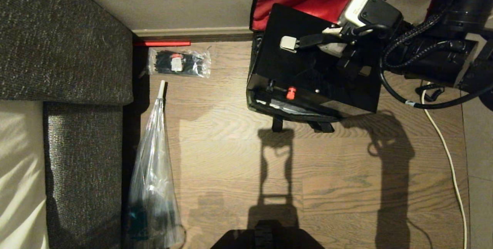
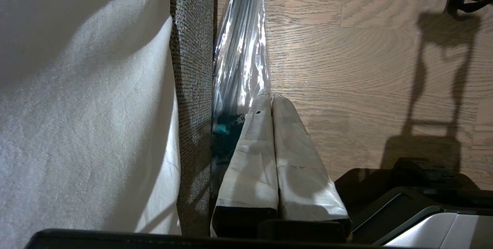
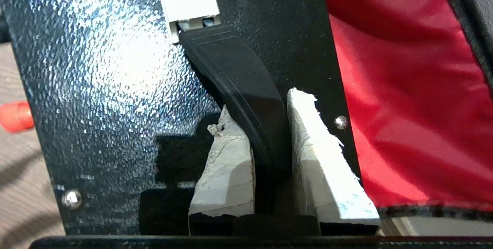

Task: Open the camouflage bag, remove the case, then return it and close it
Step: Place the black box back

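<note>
Beside the couch, left gripper (image 2: pixel 271 104) parked, jaws pressed together, empty. Further right, camouflage bag (image 1: pixel 292 111) on floor, lid open. Case (image 1: pixel 308 68) raised over it, its handle (image 3: pixel 246 99) clamped by right gripper (image 3: pixel 264 126). Removal underway; next needs clean lift clear.

head overhead; wrists close, sharing floor (image 1: pixel 238 156), case (image 1: pixel 308 64)

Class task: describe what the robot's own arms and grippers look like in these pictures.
The right arm is black, wrapped in braided black cables, with a white-and-black camera block at the wrist. The right gripper has wedge-shaped fingers covered in frayed white tape. The left gripper has matching white-taped fingers.
</note>
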Controlling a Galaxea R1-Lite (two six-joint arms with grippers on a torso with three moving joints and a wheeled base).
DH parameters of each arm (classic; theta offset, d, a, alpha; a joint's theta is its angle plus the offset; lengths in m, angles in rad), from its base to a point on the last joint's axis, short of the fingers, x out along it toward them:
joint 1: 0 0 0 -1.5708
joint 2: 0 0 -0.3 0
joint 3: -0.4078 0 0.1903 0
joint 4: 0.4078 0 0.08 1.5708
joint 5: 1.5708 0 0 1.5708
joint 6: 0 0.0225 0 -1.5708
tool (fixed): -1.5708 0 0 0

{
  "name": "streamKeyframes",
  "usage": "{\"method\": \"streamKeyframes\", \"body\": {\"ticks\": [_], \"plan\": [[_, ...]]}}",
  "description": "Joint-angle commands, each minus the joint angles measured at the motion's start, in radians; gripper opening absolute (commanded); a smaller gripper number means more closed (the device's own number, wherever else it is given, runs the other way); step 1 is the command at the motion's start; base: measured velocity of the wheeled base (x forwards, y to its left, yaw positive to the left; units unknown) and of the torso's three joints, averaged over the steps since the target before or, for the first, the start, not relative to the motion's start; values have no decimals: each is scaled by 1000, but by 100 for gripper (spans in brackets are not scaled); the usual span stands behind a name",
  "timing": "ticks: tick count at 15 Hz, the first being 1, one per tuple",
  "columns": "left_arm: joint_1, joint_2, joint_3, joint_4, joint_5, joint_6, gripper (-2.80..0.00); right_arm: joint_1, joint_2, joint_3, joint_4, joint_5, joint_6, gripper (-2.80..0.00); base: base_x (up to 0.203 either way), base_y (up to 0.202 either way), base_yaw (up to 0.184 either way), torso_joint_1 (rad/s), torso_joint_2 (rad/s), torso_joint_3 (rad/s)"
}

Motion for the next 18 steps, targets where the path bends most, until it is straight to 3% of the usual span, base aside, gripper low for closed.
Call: {"method": "streamKeyframes", "body": {"ticks": [1, 6, 18], "plan": [[0, -1, 0, 0, 0, -1, -280, 0, -16, 22, -1, 4, -7, -280, 0, 0, 0, 0, 0, 0], [0, 0, 0, 0, 0, -1, -280, -15, -17, 25, 39, 84, -12, -280, 0, 0, 0, 0, 0, 0], [0, 0, 0, 0, 0, -1, -280, -79, -9, 36, 45, 133, -13, -280, 0, 0, 0, 0, 0, 0]]}}
